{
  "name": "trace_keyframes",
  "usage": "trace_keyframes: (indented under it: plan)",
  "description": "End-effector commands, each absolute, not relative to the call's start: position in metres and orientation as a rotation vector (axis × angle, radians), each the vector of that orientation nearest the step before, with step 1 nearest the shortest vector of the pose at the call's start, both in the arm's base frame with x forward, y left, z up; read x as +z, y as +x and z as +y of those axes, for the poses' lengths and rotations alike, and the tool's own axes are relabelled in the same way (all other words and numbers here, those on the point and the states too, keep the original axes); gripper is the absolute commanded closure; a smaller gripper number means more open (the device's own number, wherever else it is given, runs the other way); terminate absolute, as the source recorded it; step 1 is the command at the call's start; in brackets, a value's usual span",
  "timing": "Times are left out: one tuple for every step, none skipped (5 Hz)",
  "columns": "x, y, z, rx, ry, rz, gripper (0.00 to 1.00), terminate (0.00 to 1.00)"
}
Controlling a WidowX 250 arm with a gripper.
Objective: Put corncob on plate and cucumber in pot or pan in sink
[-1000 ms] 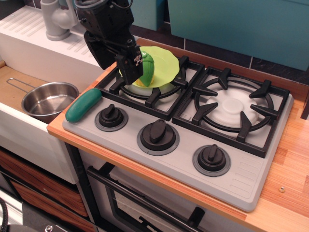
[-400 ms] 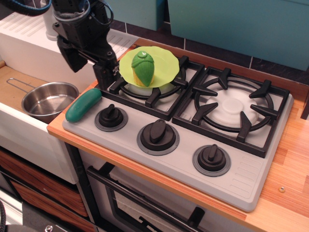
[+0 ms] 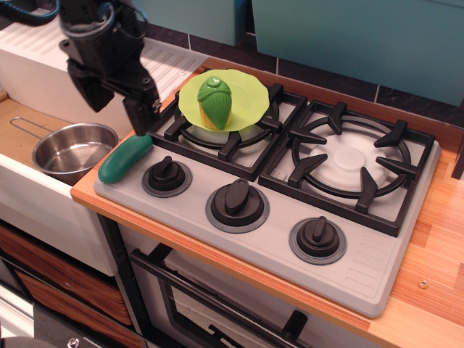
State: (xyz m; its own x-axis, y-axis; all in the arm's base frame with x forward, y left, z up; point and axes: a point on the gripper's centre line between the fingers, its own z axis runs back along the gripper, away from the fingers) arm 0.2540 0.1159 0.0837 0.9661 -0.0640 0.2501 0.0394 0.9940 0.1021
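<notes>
The corncob (image 3: pixel 215 102) stands on the lime-green plate (image 3: pixel 250 93), which rests on the back left burner. The dark green cucumber (image 3: pixel 125 157) lies at the stove's front left corner, slanting towards the sink. My gripper (image 3: pixel 139 119) hangs just above the cucumber's upper right end, open and empty, its dark fingers (image 3: pixel 135 109) pointing down. The shiny steel pot (image 3: pixel 74 149) with its wire handle sits in the white sink (image 3: pixel 43 206), to the left of the cucumber.
The ribbed white drainboard (image 3: pixel 36 40) lies behind the sink. Black burner grates (image 3: pixel 348 163) cover the stove, and three black knobs (image 3: pixel 237 201) line its front. A wooden counter (image 3: pixel 435 239) runs along the right.
My gripper let go of the corncob on the plate. It then moved left and forward to above the cucumber's end. The corncob stays upright on the plate.
</notes>
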Motion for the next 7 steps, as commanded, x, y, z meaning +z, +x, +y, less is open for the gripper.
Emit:
trace_keyframes:
  plan:
    - [0.075, 0.255, 0.125, -0.030, 0.083, -0.292, 0.00, 0.00]
    - [0.069, 0.256, 0.123, -0.020, 0.089, -0.301, 0.00, 0.00]
    - [0.071, 0.262, 0.118, -0.046, 0.105, -0.289, 0.00, 0.00]
    - [0.071, 0.262, 0.118, -0.046, 0.105, -0.289, 0.00, 0.00]
    - [0.071, 0.262, 0.118, -0.046, 0.105, -0.289, 0.00, 0.00]
    - [0.071, 0.262, 0.118, -0.046, 0.105, -0.289, 0.00, 0.00]
    - [0.050, 0.260, 0.120, -0.087, 0.116, -0.369, 0.00, 0.00]
